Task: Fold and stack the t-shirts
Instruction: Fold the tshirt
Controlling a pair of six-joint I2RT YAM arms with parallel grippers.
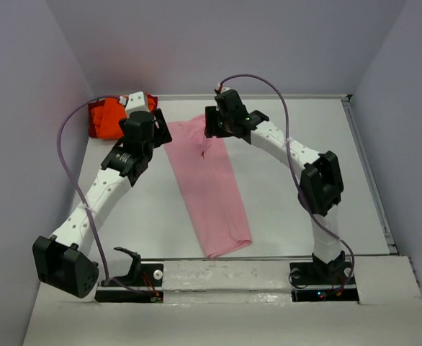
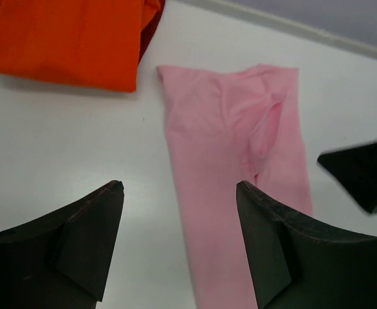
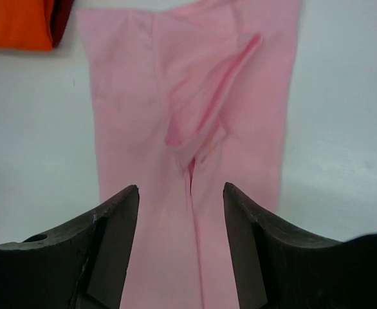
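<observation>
Left wrist view showed the left jaws standing wide apart with nothing between them: two matte black, wedge-shaped members with angled inner faces. Under the gap lay the smooth white bench (image 2: 60,148). The right-hand member overlapped one long edge of the pink t-shirt (image 2: 233,129). The right jaws were also spread and gripped nothing. In the right wrist view they straddled the centre line of the same garment. Neither set of tips touched the cloth.

The pink t-shirt was soft, matte cloth folded into a long, narrow strip with roughly parallel edges. Near its far end a loose pleat stood up from the surface and tapered into a lengthwise crease running back between the right jaws. In the top external view the strip lay flat on the bench, running diagonally from the far centre, where both sets of jaws were positioned, toward the near edge.

The orange t-shirts (image 2: 66,38) lay folded in the far-left corner, close to the pink strip but apart from it. Their top face was flat and straight-edged, with a darker red layer showing along one side.
</observation>
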